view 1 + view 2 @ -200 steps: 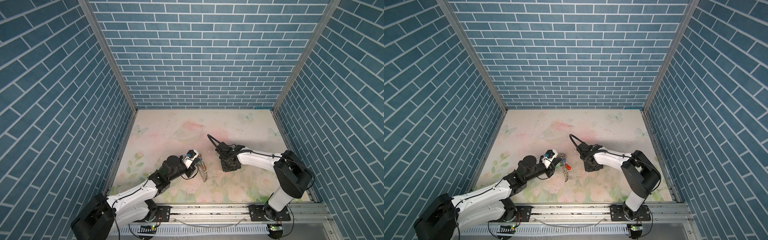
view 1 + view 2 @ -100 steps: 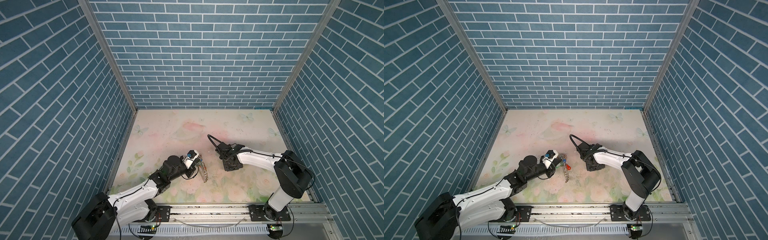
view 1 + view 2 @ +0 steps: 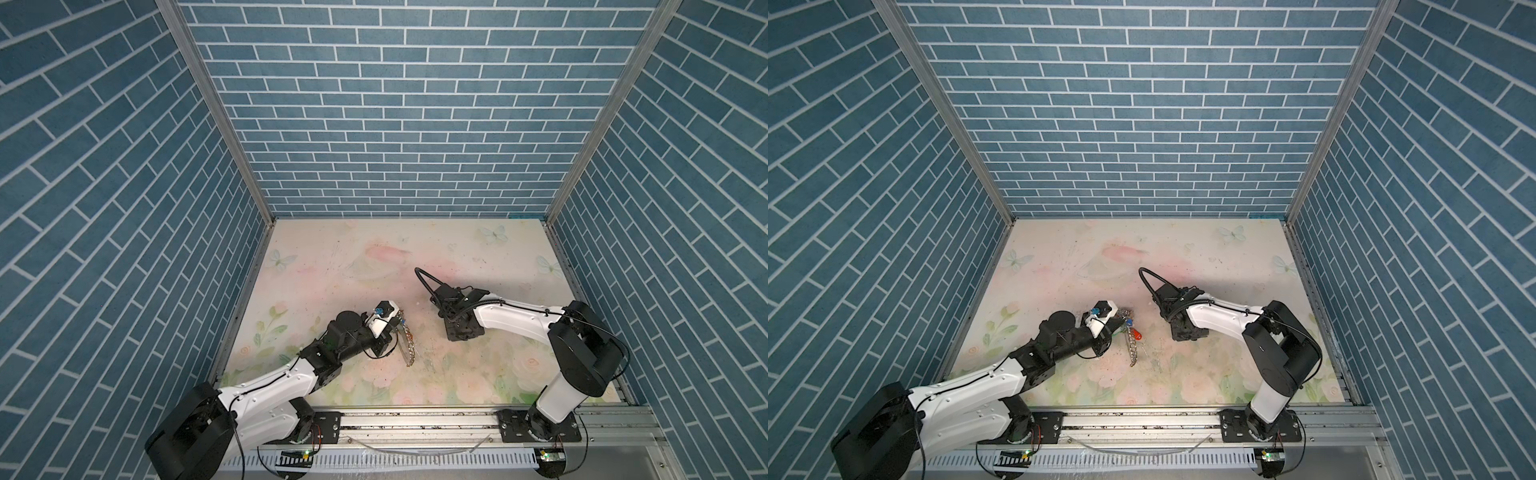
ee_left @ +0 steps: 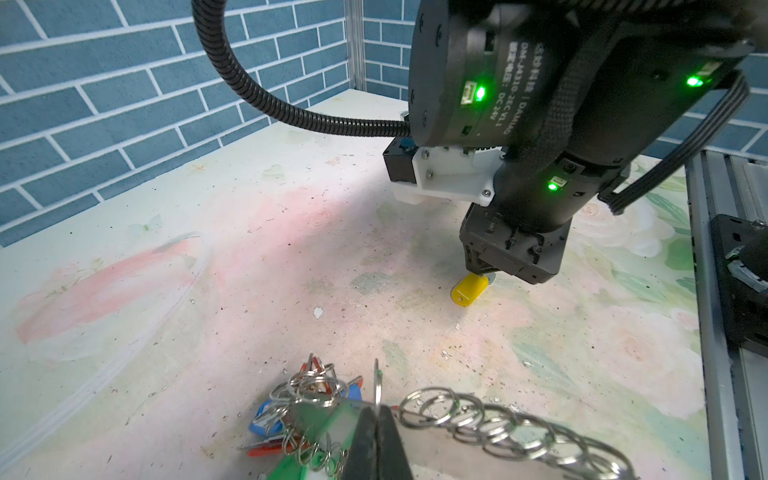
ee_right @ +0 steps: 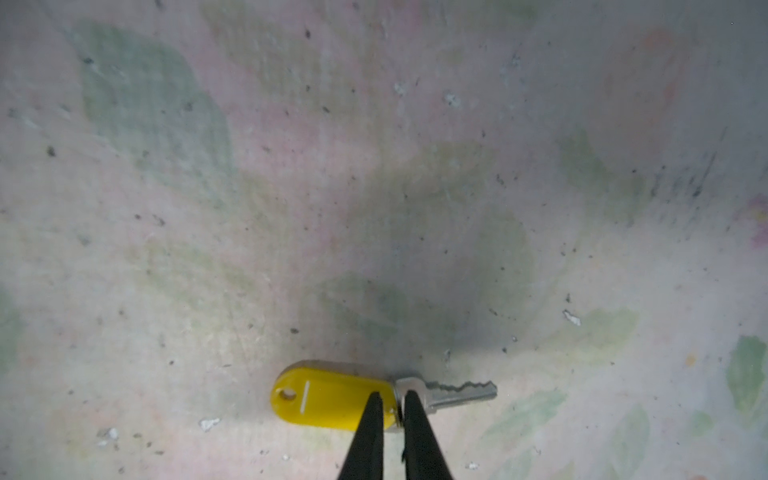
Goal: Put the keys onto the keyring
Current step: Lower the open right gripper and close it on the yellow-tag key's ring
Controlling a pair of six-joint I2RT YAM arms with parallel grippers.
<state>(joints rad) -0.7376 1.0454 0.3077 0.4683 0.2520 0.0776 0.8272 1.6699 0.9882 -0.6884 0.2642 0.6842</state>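
**Table (image 3: 374, 257) with 2 arms at work, shown in both top views and both wrist views.**

The left gripper (image 4: 376, 415) has its 2 black fingers pressed together on 1 thin wire ring (image 4: 377, 384) of the keyring (image 4: 498, 424). This ring stands upright between the tips. In a top view the keyring (image 3: 408, 345) hangs edge-on from this gripper, left of the table's middle. Whether its lower end touches the table cannot be told. A blue tag (image 4: 266, 419), a red tag (image 4: 266, 449) and a green tag (image 4: 286, 467) cluster among the rings just beside the fingers.

The right gripper (image 5: 394, 401) points down at the table, right of the middle. Its 2 fingers stand a narrow gap apart, 1 over the end of the yellow tag and 1 over the key's head. They do not yet clamp the joint.

The keys (image 5: 328, 399), 1 silver key joined to 1 yellow oblong tag, lie flat on the table directly under this gripper, apart from the keyring. In the left wrist view only the tag and a bit of the key show beneath the gripper.
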